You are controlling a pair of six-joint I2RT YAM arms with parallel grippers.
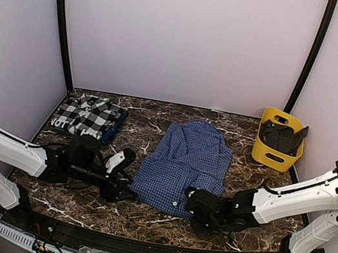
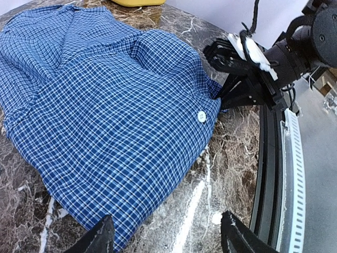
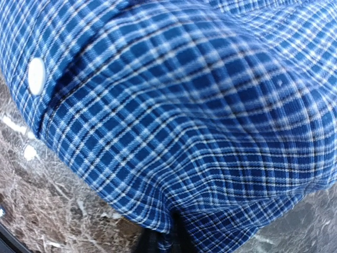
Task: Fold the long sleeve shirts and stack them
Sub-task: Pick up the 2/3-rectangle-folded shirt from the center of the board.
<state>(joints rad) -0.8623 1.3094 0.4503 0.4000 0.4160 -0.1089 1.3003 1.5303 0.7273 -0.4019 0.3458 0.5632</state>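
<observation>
Left wrist view: my left end effector [image 2: 168,240] sits fingers apart at the blue shirt [image 2: 105,116] hem. Here I see the right end effector [image 2: 222,96] clamped on the hem corner.
Right wrist view: cloth fills it.
Blue shirt: centre of the surface [image 1: 150,120], long axis near-to-far, collar pointing away.
Plaid shirt [image 1: 89,116]: folded, far left.

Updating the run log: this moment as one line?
stage: folding blue shirt | left gripper: jaws open by hem | right gripper: jaws shut on shirt edge | plaid shirt: folded, far left
</observation>
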